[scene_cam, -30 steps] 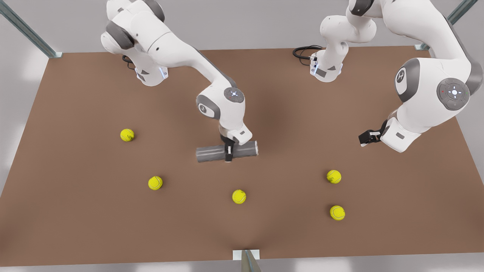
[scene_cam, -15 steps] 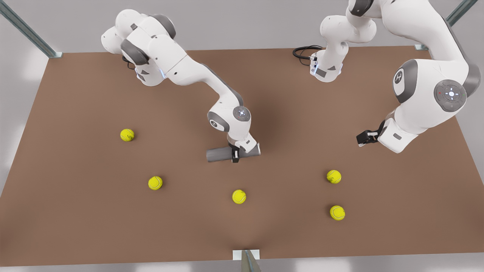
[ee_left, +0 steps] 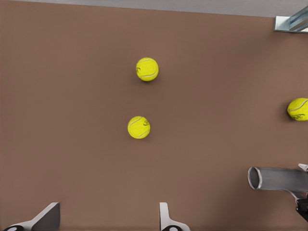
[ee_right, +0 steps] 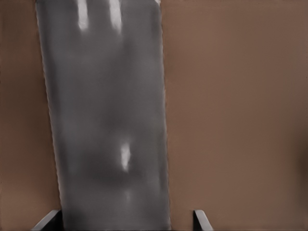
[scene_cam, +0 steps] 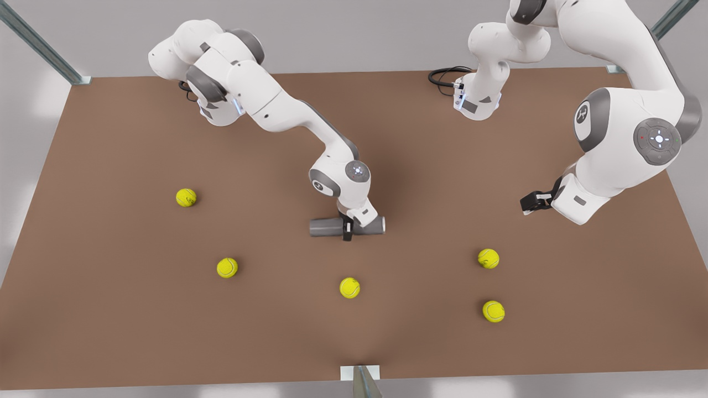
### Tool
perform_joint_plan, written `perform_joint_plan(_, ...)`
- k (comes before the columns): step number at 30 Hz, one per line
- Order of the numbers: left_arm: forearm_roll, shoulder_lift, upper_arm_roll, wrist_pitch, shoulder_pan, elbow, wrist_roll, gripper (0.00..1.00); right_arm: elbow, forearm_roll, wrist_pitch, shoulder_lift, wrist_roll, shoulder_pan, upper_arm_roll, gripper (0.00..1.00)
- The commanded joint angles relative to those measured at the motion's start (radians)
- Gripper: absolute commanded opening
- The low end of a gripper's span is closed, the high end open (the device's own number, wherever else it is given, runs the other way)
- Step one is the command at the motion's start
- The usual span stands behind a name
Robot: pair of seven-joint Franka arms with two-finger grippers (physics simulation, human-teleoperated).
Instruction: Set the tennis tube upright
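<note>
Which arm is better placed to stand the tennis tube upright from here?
The right arm. The right gripper straddles the tennis tube near its middle as it lies on its side; whether it is clamped is unclear. The left gripper waits open, off toward the front view's right, well clear of the tube.

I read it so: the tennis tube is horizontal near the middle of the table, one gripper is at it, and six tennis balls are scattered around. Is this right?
Not quite: the front view shows five tennis balls, not six. The rest holds: the tennis tube is horizontal mid-table with the right gripper at it. The left gripper waits open.
</note>
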Motion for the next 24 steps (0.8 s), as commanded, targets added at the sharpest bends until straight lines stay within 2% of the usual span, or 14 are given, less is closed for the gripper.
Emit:
perform_joint_plan(1,0.001,-0.001,0.0,-0.001,0.0,0.0,0.002,1.0,0.001,0.002,0.009,-0.011,0.086,0.0,0.0,1.0)
perform_joint_plan(4,-0.036,0.017,-0.001,0.001,0.0,0.004,0.0,1.0,-0.009,0.007,-0.014,-0.096,0.088,0.0,0.008,1.0)
perform_joint_plan(6,-0.189,0.025,-0.001,0.007,0.003,0.004,0.005,1.0,-0.008,0.012,-0.119,-0.172,0.091,-0.001,0.046,1.0)
perform_joint_plan(8,-0.285,0.042,-0.001,0.01,0.005,0.004,0.02,1.0,-0.002,0.177,-0.386,-0.345,0.095,-0.01,0.06,1.0)
perform_joint_plan(10,-0.409,0.065,0.005,0.056,0.008,-0.001,0.042,1.0,0.006,0.332,-0.758,-0.536,0.183,-0.13,0.035,1.0)
perform_joint_plan(11,-0.446,0.091,0.006,0.073,0.009,-0.004,0.187,1.0,0.056,0.351,-0.874,-0.568,0.183,-0.151,-0.082,1.0)
perform_joint_plan(12,-0.479,0.115,0.008,0.079,0.012,-0.006,0.214,1.0,0.108,0.364,-0.942,-0.564,0.184,-0.187,-0.144,1.0)
perform_joint_plan(15,-0.713,0.223,0.008,0.148,0.017,-0.09,0.516,1.0,0.205,0.364,-1.005,-0.553,0.183,-0.239,-0.474,1.0)
perform_joint_plan(16,-0.742,0.253,0.008,0.13,0.017,-0.092,0.612,1.0,0.202,0.369,-1.005,-0.551,0.183,-0.247,-0.544,1.0)
perform_joint_plan(18,-0.826,0.244,0.008,0.148,0.008,-0.167,0.62,1.0,0.202,0.375,-1.042,-0.596,0.183,-0.335,-0.548,1.0)
perform_joint_plan(19,-0.845,0.206,0.002,0.203,0.003,-0.242,0.626,1.0,0.201,0.377,-1.066,-0.625,0.184,-0.351,-0.546,1.0)
perform_joint_plan(20,-0.903,0.137,-0.003,0.311,-0.005,-0.386,0.695,1.0,0.199,0.375,-1.109,-0.648,0.186,-0.357,-0.545,1.0)
perform_joint_plan(23,-1.107,0.12,-0.004,0.493,-0.083,-0.565,0.898,1.0,0.188,0.403,-1.118,-0.682,0.264,-0.398,-0.532,1.0)
perform_joint_plan(24,-1.182,0.122,-0.004,0.541,-0.107,-0.605,0.956,1.0,0.188,0.401,-1.12,-0.651,0.324,-0.398,-0.523,1.0)
